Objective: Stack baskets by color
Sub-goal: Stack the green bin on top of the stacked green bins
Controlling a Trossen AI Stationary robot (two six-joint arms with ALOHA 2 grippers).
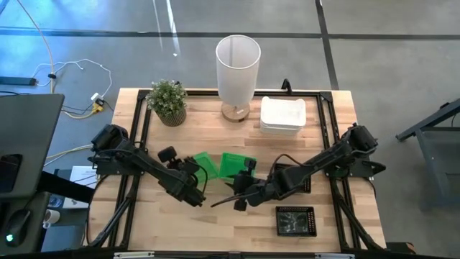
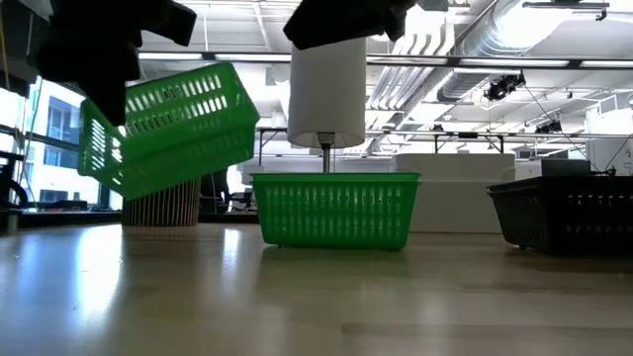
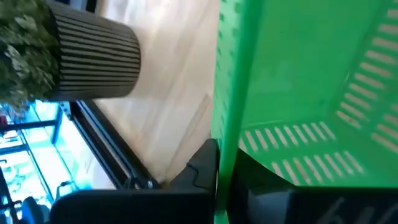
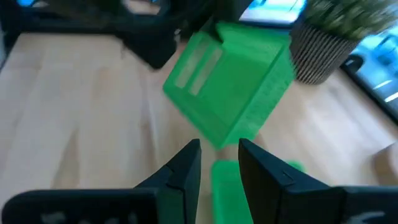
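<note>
Overhead, the left claw (image 1: 192,175) grips a tilted bright green mesh plastic basket (image 1: 205,164) at frame centre, above the wooden bench (image 1: 215,223). Beside it, the right claw (image 1: 242,193) hovers above a second green mesh basket (image 1: 237,164). White trays (image 1: 282,115) sit stacked upper right; a black mesh basket (image 1: 296,220) lies lower right. At bench level, the tilted basket (image 2: 168,124) hangs upper left; the second (image 2: 334,210) rests centre.
</note>
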